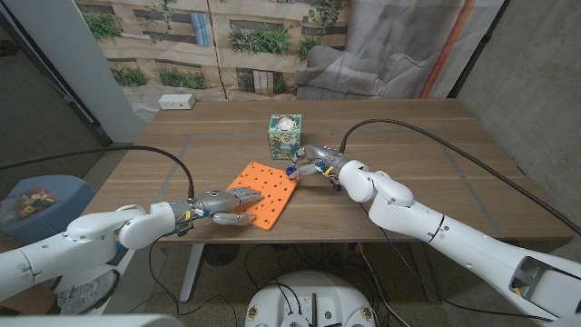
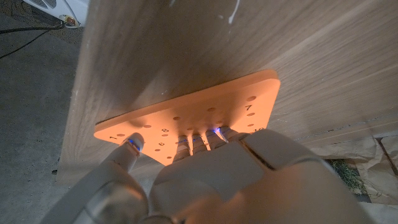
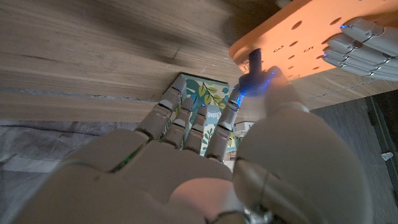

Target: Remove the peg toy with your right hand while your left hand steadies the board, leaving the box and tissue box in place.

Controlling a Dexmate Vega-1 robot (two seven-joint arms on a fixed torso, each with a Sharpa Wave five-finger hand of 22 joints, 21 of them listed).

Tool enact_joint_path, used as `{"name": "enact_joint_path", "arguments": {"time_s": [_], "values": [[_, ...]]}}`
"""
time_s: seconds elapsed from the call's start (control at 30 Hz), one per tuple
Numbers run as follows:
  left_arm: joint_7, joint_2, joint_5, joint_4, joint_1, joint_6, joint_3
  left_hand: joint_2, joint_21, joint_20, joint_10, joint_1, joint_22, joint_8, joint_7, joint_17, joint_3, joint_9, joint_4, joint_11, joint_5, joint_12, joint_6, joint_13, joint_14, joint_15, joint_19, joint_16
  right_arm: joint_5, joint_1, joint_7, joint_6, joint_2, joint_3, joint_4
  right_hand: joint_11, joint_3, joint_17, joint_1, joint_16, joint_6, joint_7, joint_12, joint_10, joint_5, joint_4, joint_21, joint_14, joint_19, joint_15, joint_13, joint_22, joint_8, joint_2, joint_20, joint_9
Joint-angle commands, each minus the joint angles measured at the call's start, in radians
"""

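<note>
Our right hand (image 1: 313,164) pinches the small dark peg toy (image 3: 255,64) at the far corner of the flat orange pegboard (image 1: 265,195), which our left hand (image 1: 227,205) presses onto the wooden bench (image 1: 408,145); we should lift straight up, clear of the floral tissue box (image 1: 284,135), tissue poking out.

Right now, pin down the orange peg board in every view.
Head view: orange peg board mid-table, in front of the tissue box.
Left wrist view: board under the left hand.
Right wrist view: board beyond the right hand, which pinches the peg.
Shared landmark: the left hand pressing the board.
</note>
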Motion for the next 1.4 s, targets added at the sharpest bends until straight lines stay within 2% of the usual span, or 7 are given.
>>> {"name": "enact_joint_path", "arguments": {"time_s": [0.03, 0.77, 1.4], "values": [[-0.048, -0.001, -0.002, 0.010, -0.001, -0.002, 0.003, 0.087, 0.006, -0.092, 0.027, 0.014, 0.005, 0.004, 0.002, 0.003, 0.007, 0.006, -0.003, -0.004, -0.006, 0.005, 0.014, 0.002, 0.027, -0.029, 0.052, 0.009, 0.011, 0.012, -0.001, -0.005, -0.006, -0.010, -0.007, 0.011, -0.003, 0.002, 0.015, 0.002, 0.055, -0.047, -0.006, 0.002, 0.006, 0.000, -0.005, -0.005, 0.002, -0.026, 0.000, 0.004, 0.028, 0.015, 0.002, 0.022], [-0.056, -0.009, -0.004, 0.026, -0.014, -0.018, 0.010, 0.088, 0.005, -0.093, 0.027, 0.014, 0.005, 0.004, 0.001, 0.003, 0.011, 0.007, -0.004, -0.004, -0.007, 0.004, 0.015, 0.002, 0.028, -0.029, 0.054, 0.009, 0.026, 0.021, 0.002, -0.014, -0.010, -0.007, -0.021, 0.008, -0.009, 0.004, 0.017, 0.002, 0.052, -0.047, -0.009, 0.003, 0.008, 0.001, -0.007, -0.007, -0.001, -0.025, -0.001, 0.004, 0.030, 0.018, 0.002, 0.025], [-0.035, 0.006, 0.000, 0.009, 0.001, -0.002, -0.003, 0.087, 0.005, -0.093, 0.029, 0.013, 0.006, 0.004, 0.003, 0.003, 0.014, 0.007, -0.004, -0.003, -0.008, 0.004, 0.016, 0.003, 0.028, -0.029, 0.055, 0.009, 0.044, 0.015, -0.012, -0.012, -0.024, 0.010, -0.043, 0.008, -0.014, 0.005, 0.020, 0.001, 0.052, -0.047, -0.011, 0.004, 0.010, 0.000, -0.007, -0.009, -0.001, -0.023, -0.001, 0.004, 0.032, 0.020, 0.002, 0.026]]}}
